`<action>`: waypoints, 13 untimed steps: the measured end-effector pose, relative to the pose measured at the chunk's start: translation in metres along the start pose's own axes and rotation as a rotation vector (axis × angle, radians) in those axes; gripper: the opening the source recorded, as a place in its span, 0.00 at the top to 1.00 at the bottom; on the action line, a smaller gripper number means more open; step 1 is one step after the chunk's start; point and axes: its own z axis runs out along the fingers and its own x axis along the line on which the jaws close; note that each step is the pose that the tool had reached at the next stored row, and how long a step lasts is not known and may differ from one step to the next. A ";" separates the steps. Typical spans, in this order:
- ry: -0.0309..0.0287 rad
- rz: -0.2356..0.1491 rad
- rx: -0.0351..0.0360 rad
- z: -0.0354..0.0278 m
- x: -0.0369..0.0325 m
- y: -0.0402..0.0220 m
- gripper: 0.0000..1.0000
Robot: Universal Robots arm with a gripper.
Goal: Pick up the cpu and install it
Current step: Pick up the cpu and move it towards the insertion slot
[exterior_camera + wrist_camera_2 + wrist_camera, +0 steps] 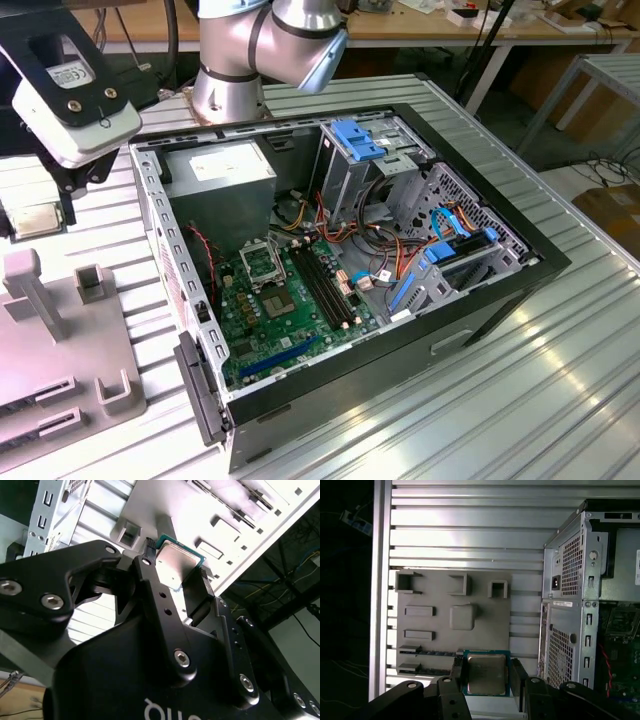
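the gripper [176,566] pinches the cpu [486,674] by two opposite edges, one finger on each side. the chip hangs over the grey fixture plate [487,625], seemingly clear of it, though contact is hard to rule out. the open computer case [340,415] stands just beside, its socket [262,263] well apart. judged as a lift-and-carry step, doing it well calls for a level chip and an even, gentle squeeze.

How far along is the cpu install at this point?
Done: the gripper is shut on the cpu by two opposite edges. In hand: it holds the chip by the grey fixture plate, outside the computer case. Left: the install; the motherboard socket is apart from the cpu.
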 end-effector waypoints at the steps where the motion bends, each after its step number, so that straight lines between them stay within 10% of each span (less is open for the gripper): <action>1: 0.0000 0.000 0.0000 -0.0001 -0.0015 -0.0001 0.53; 13: -0.0001 0.000 -0.0001 -0.0013 -0.0159 -0.0006 0.53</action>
